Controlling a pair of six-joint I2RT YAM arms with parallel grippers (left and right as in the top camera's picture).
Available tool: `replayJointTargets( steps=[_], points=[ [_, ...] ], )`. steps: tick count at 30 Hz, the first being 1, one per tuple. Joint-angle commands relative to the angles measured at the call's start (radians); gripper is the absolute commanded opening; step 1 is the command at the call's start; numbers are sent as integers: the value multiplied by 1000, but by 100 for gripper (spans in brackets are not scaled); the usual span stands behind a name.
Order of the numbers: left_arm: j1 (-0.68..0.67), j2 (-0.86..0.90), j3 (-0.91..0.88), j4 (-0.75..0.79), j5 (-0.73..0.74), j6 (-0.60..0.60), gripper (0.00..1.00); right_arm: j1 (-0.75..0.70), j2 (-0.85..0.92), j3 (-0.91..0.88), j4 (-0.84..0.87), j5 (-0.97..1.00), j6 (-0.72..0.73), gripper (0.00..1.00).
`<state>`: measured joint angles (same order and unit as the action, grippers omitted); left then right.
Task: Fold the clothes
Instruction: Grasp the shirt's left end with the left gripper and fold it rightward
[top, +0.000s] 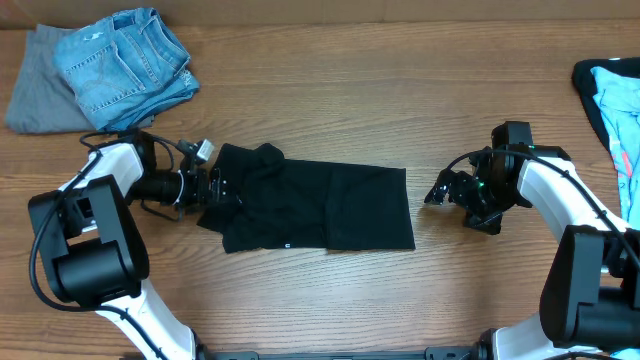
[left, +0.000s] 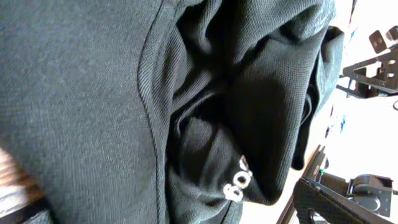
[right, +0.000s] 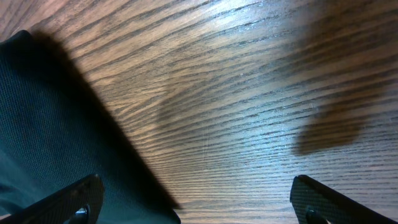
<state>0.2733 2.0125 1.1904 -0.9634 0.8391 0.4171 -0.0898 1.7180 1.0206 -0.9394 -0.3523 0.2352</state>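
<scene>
The black garment (top: 320, 205) lies flat in the middle of the tabletop (top: 330, 90), spread as a long, rough rectangle from left to right. Its right half is smooth with a straight edge. Its left end is bunched and rumpled, with a collar-like flap sticking up at the top. A tiny white mark shows near its lower edge.

The left end effector (top: 213, 187) sits at the bunched left end, touching the fabric. Its wrist view is filled with dark folds and a seam, with a white logo (left: 236, 185) on one fold. Its jaws stand fully apart. One of the fingers is hidden, so I cannot tell whether any cloth lies between the two.

The right end effector (top: 437, 192) sits just beside the garment's right edge, apart from it. In its wrist view, the two fingers (right: 81, 202) are spread wide at the bottom corners. Bare wood lies between them and they grip nothing. The garment's edge reaches in from the left of that view, next to the left finger.

At the far left corner of the tabletop, folded jeans (top: 125, 60) rest partly on a grey cloth (top: 35, 95), well apart from the garment. A light blue and black cloth (top: 615, 110) shows at the right edge of the overhead view.
</scene>
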Motion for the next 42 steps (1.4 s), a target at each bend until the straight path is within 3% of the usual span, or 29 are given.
replayJointTargets(
  steps=[1, 7, 10, 18, 21, 31, 42],
  points=[
    [-22, 22, -11, 15, 1, -41, 100, 1, 2, -6, 4, -9, -4, 100],
    [-67, 22, -11, 31, -12, -57, 100, 1, 2, -6, 3, -9, -4, 100],
    [-91, 22, -11, 56, -48, -121, 90, 1, 2, -6, 3, -9, -4, 100],
    [-117, 22, -10, 90, -216, -299, 44, 1, 2, -6, -9, -9, -3, 100],
    [-116, 22, -1, 85, -255, -352, 4, 1, 2, -6, -10, -11, 0, 100],
    [-124, -36, 206, -137, -473, -478, 4, 38, 2, -6, -22, -40, 0, 100],
    [-296, -285, 251, -185, -443, -582, 4, 214, 2, -7, 93, -53, 77, 100]
  ],
)
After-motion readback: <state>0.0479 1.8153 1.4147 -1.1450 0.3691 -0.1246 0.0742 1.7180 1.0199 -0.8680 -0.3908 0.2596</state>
